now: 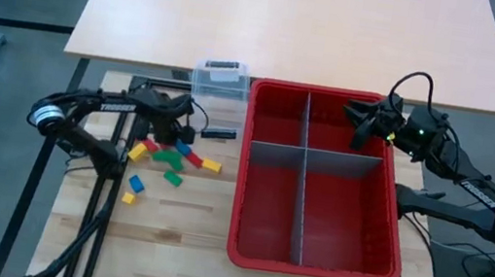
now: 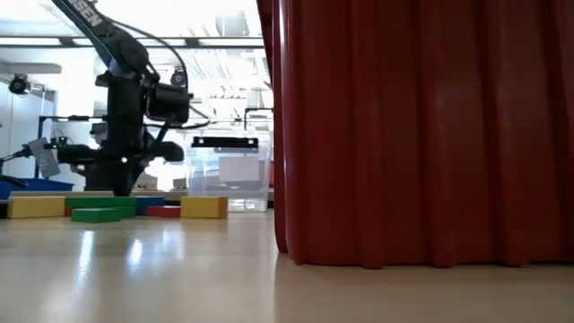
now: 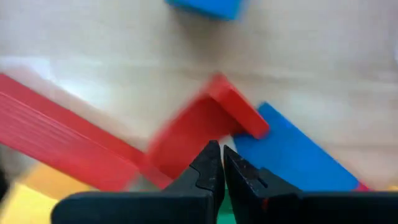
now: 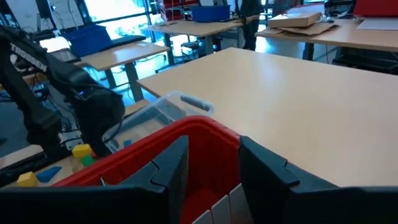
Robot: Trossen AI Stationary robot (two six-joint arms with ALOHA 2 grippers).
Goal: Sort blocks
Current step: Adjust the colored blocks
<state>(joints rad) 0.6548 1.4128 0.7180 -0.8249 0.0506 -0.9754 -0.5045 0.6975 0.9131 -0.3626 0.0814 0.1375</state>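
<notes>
Plastic blocks (image 1: 165, 161), red, yellow, green and blue, are lying scattered on the wooden worktop (image 1: 175, 226) near its left edge, between that edge and the big red bin (image 1: 309, 256). Most are short bars, with a couple of small cubes among them. A green bar (image 1: 166, 158) is lying with its long axis roughly along the worktop's width, a second small green one (image 1: 173, 178) is sitting just nearer the front edge, a yellow bar (image 1: 211, 166) is resting closest to the bin, and a blue cube (image 1: 135, 184) and a yellow cube (image 1: 128, 198) are sitting apart toward the front. From table height, yellow and green bars are lying flat in a row.

Left gripper (image 1: 173, 129) is hanging right over the back of the pile, its fingers (image 3: 208, 171) pressed together with nothing between them; just past the tips a red block (image 3: 205, 124) is lying tilted against a blue one (image 3: 292, 155).

Right gripper (image 1: 364, 127) is hovering over the bin's far right compartment, by the grey dividers (image 1: 304, 157), jaws partly apart; I cannot tell whether anything is in them.

A clear tub (image 1: 220, 80) is standing at the back edge. White lettering is showing on the left arm, reading TROSSEN.
</notes>
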